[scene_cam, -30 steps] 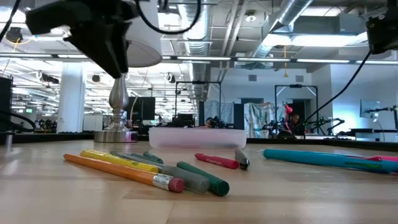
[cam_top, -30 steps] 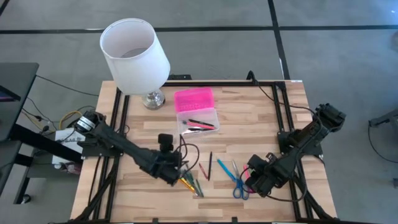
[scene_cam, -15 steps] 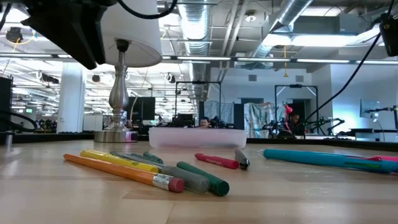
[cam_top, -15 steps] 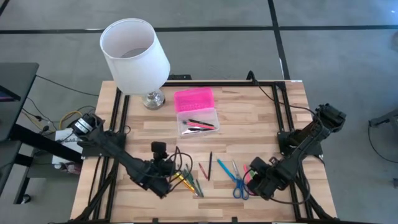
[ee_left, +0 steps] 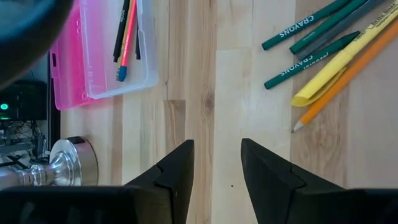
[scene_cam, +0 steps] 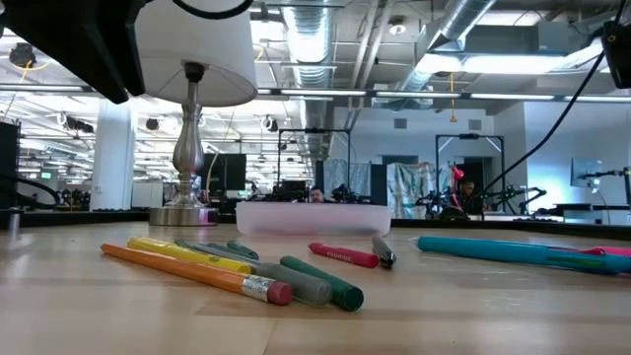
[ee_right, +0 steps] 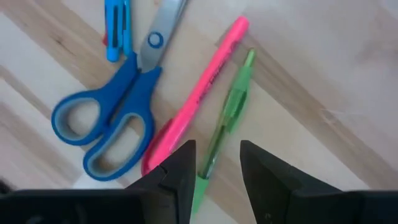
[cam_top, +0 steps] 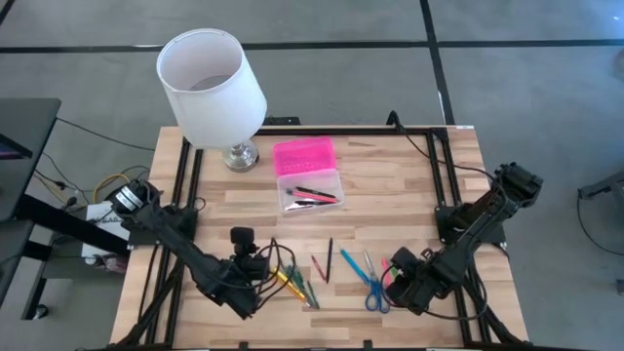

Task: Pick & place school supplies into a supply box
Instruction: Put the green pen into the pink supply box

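left tool [ee_left: 216,165]: spread, empty, over bare worktop [cam_top: 390,185] beside crayons [ee_left: 311,37], likely lining up a pick
right tool [ee_right: 214,168]: spread, empty, above green pen [ee_right: 227,118]
scissors [ee_right: 112,118]: near edge, unpicked
supply box [cam_top: 309,185]: far centre, lid open, few pens inside

supply box [cam_top: 310,187]: open, pink lid flat, pens inside, well ahead of left gripper [ee_left: 216,163] | scissors [ee_right: 115,112], pink pen [ee_right: 199,106], green pen [ee_right: 227,121]: flat, just ahead of right gripper [ee_right: 215,163]
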{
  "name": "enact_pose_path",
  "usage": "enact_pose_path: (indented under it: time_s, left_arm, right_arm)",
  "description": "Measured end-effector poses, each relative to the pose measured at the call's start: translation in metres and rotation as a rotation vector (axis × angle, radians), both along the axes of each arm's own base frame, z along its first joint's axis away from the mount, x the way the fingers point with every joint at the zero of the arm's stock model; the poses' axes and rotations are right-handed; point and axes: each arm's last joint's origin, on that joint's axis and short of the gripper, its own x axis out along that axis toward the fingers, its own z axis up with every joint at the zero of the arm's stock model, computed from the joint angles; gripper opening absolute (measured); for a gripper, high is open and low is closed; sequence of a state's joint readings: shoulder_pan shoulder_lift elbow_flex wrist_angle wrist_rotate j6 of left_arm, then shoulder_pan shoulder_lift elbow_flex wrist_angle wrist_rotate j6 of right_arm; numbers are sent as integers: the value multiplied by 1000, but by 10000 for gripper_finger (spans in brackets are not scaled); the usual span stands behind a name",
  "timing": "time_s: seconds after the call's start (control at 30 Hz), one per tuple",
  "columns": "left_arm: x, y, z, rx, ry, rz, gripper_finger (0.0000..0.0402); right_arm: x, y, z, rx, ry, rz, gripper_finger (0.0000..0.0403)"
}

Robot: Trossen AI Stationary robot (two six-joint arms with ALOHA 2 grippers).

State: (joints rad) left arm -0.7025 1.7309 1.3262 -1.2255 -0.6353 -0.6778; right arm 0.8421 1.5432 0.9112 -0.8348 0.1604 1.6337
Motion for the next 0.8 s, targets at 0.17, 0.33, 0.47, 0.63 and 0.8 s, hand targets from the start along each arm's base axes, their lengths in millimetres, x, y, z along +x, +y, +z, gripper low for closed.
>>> enact_pose_path:
  time_s: [0.17,0.33,0.47,0.63,0.8]
  left_arm:
    - [-2,-3,0,-1,-1,-10,128]
    - [-2,-3,0,-2,-2,-9,128]
    - [-2,-3,0,-2,-2,-9,128]
    - [-2,-3,0,-2,-2,-9,128]
    - [-2,-3,0,-4,-6,-2,128]
  right_arm:
    - [3,4,-15,-26,49,15,118]
    - [6,7,-30,-29,126,37,118]
    - [8,9,-34,-26,127,43,118]
    - [8,9,-35,-25,132,42,118]
    - [8,10,-36,-12,136,38,118]
